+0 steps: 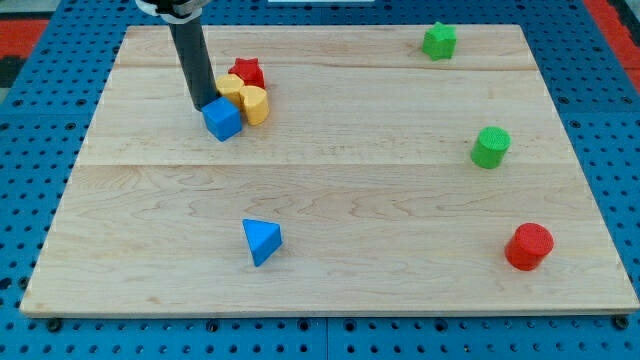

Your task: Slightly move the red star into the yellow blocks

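In the camera view your tool – a bare rod with nothing to clench – has its tip (205,106) touching the blue cube (223,120). Just right of it sit the yellow blocks (248,100), with the red star (247,72) touching them behind, on the counter (330,200).

Pale wood table (330,210) carries: red star (248,72), two yellow blocks (245,98) and blue cube (222,120) touching in one cluster; blue triangle (261,241), red cylinder (528,246), green cylinder (490,147), green star (438,41) each well apart.
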You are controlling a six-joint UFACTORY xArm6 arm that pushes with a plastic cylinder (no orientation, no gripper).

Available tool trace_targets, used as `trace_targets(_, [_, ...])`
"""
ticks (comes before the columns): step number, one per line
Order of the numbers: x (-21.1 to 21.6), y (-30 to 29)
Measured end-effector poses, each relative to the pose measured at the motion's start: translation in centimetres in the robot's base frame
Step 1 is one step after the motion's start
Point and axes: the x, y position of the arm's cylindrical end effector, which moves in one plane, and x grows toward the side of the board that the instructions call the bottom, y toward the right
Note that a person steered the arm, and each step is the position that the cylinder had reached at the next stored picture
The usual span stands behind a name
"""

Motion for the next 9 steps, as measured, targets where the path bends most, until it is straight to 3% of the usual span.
trace_targets(2, [0.0,-2.5])
trace_targets(3, [-4.9,-3.8])
trace_targets(4, [-10.4,0.0])
trace_targets(5, [-10.7,4.2])
trace_targets(9, [-6.7,9.0])
